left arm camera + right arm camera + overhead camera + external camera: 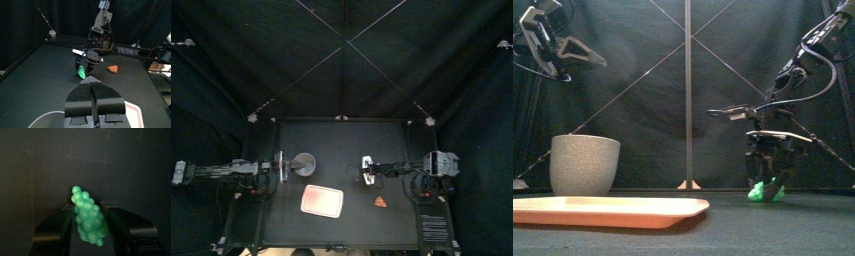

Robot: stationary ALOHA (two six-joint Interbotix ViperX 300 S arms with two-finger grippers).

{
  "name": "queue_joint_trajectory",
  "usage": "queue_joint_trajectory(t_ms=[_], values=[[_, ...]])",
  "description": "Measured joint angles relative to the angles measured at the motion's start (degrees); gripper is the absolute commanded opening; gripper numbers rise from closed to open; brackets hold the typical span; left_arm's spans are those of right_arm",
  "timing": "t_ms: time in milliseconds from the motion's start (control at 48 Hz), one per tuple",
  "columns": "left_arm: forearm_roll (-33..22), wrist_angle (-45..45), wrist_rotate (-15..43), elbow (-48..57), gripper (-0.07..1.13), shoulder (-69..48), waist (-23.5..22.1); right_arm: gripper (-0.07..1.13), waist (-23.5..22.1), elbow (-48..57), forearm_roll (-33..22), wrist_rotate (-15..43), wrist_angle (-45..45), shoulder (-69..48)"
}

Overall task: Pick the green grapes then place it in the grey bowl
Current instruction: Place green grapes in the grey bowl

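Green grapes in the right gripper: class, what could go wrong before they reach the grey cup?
1. The grapes poke beyond the right gripper and might slip.
2. They sit low while the grey cup is tall; a low carry could knock it.
3. The left gripper hangs close to the cup and may crowd the drop.

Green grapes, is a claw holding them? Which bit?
Yes. The right claw pinches the green grapes by the two sides of the bunch. The left claw holds nothing.

My right gripper (pixel 767 182) hangs low, jaws clamped on the green grapes (pixel 89 218); my left gripper (pixel 92 82) (jaws pressed together) sits raised.
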Motion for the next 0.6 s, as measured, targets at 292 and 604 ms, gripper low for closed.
queue_joint_trajectory(t_ms=[292, 604], values=[[0.0, 0.0, 0.0, 0.26, 0.12, 0.0, 0.09, 0.68, 1.23, -7.65, -0.35, 0.53, -1.49, 0.0], [0.7, -1.14, 0.09, 0.26, 0.12, 0.0, 0.97, 0.68, 1.49, -22.06, -5.54, 0.0, -13.27, 2.9]])
